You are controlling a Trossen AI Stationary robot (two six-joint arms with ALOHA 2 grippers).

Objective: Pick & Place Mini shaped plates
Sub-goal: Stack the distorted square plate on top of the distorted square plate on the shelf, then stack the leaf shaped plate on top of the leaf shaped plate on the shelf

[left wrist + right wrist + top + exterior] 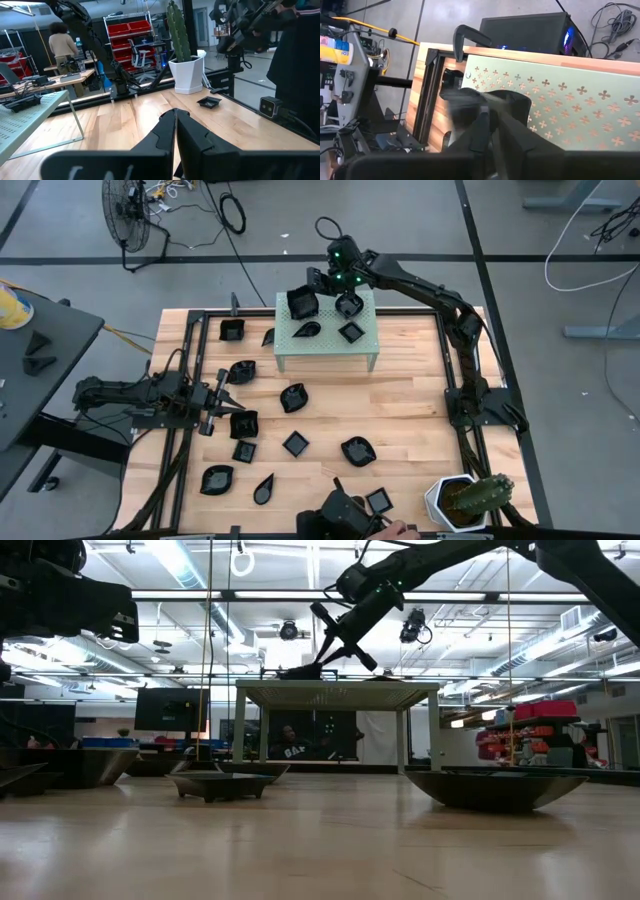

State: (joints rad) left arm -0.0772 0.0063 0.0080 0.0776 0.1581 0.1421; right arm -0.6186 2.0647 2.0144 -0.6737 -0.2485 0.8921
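Right gripper [312,292] is over the rear left edge of the green stand [325,350], fingers barely parted around a square plate [302,302]. Left gripper [232,402], fingers closed, idles left of the stand; open counter [400,410] in front.

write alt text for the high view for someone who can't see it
Seen from above, the right arm's tool reaches over a pale green perforated stand at the table's far edge, at a large square black plate there. Small black plates dot the wooden table; the left arm's tool rests at left, shut.
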